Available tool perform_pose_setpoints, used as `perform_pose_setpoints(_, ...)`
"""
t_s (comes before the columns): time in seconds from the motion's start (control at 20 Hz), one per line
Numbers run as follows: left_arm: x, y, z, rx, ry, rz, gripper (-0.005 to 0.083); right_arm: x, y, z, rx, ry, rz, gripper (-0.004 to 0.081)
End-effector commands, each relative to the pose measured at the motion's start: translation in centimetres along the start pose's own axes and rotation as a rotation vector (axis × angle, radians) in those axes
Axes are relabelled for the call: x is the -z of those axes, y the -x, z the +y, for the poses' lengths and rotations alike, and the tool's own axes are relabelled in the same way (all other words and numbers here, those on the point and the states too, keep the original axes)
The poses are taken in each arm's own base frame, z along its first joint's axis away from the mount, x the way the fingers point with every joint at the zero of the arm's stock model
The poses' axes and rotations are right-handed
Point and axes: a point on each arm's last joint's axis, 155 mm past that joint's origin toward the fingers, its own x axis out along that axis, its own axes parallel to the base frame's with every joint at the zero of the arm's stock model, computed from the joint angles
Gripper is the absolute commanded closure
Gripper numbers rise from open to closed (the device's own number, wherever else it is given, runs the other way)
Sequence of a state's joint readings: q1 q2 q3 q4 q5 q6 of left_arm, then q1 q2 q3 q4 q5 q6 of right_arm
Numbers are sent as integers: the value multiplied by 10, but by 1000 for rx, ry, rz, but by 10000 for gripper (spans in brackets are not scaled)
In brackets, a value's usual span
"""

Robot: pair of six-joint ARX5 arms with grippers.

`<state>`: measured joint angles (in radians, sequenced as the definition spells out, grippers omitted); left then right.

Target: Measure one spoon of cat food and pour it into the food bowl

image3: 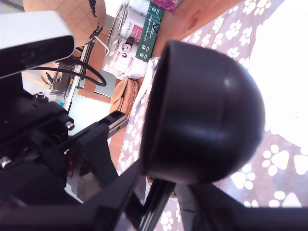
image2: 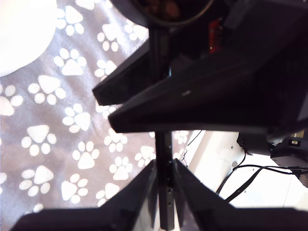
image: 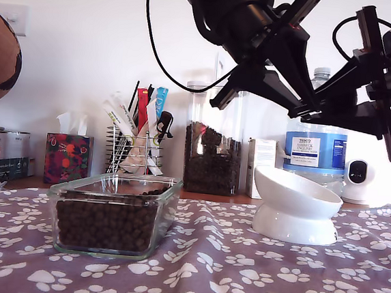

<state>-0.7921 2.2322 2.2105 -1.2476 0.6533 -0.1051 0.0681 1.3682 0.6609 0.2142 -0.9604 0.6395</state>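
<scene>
Spoon (image3: 202, 110), light stiff slick plastic, holds cat food (image2: 163, 7) above the food bowl (image: 294, 196), its thin handle pinched by my first gripper (image2: 164, 192) and, nearer the cup, my second gripper (image3: 159, 202); keep it level.

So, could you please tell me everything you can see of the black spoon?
The spoon looks like smooth black plastic: a small round cup, domed underneath, on a long, thin, straight handle. It is held in the air above the paw-print cloth, and brown cat food shows in the cup. My first end effector is shut on the handle farther from the cup. My second end effector appears to grip the handle just below the cup.
</scene>
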Motion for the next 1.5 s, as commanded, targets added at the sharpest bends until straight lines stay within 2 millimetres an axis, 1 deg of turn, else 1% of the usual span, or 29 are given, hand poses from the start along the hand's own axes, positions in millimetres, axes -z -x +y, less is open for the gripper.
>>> perform_pose_setpoints(0.0, -4, -9, 6, -8, -1, 3, 795, 1, -2, 1, -9, -13, 10, 655)
perform_pose_setpoints(0.15, -4, -9, 7, -12, 3, 0, 795, 1, -2, 2, -10, -15, 11, 672)
perform_pose_setpoints(0.4, -6, -8, 12, -33, 10, -6, 795, 0, -2, 0, 0, -15, 4, 773)
perform_pose_setpoints(0.6, -4, -8, 12, -32, 20, -2, 795, -1, -2, -6, 26, -27, -4, 780)
perform_pose_setpoints(0.75, -4, -8, 7, -7, 21, 2, 795, 0, -2, -12, 53, -32, -6, 780)
perform_pose_setpoints(0.9, -3, -8, 5, 5, 22, 5, 795, 6, -1, -17, 71, -33, 11, 780)
perform_pose_setpoints(1.45, -5, -7, 4, 4, 17, -1, 777, 6, -1, -19, 81, -17, 11, 780)
